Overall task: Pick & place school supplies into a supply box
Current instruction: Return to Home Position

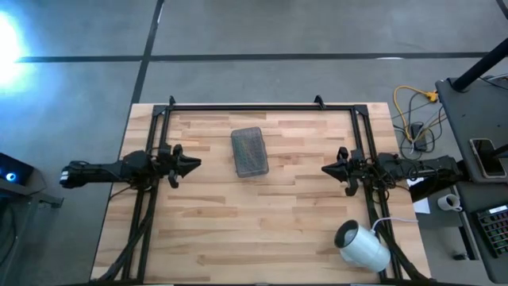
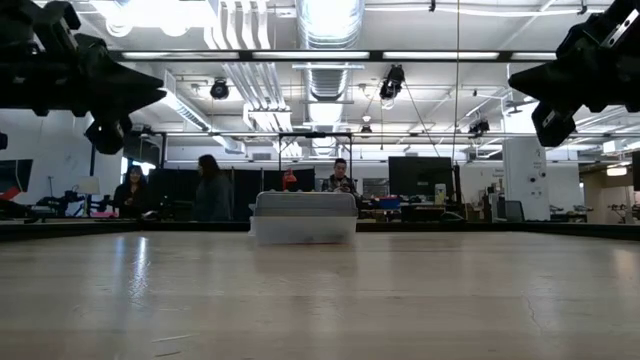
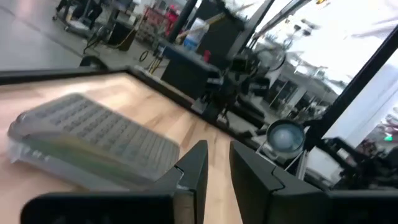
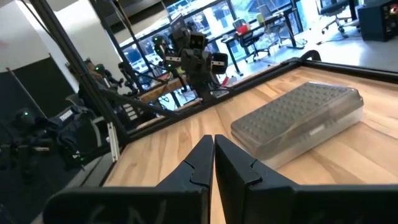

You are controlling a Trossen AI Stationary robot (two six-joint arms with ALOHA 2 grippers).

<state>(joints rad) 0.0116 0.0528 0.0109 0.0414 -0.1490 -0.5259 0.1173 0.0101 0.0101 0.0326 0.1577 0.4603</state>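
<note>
Lidded box (image 1: 249,151) lies between left gripper (image 1: 196,164), jaws barely parted, and right gripper (image 1: 325,168), jaws closed, both empty; only homing remains.

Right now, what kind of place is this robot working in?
Likely an open robotics lab or workshop: exposed ceiling ducts overhead, with monitors and people behind the wooden table.

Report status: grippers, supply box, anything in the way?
Left gripper raised left of supply box, fingers slightly apart, empty. Right gripper raised on its right, shut, empty. Box lidded, mid-table. White roll at table's right edge, apart.
</note>
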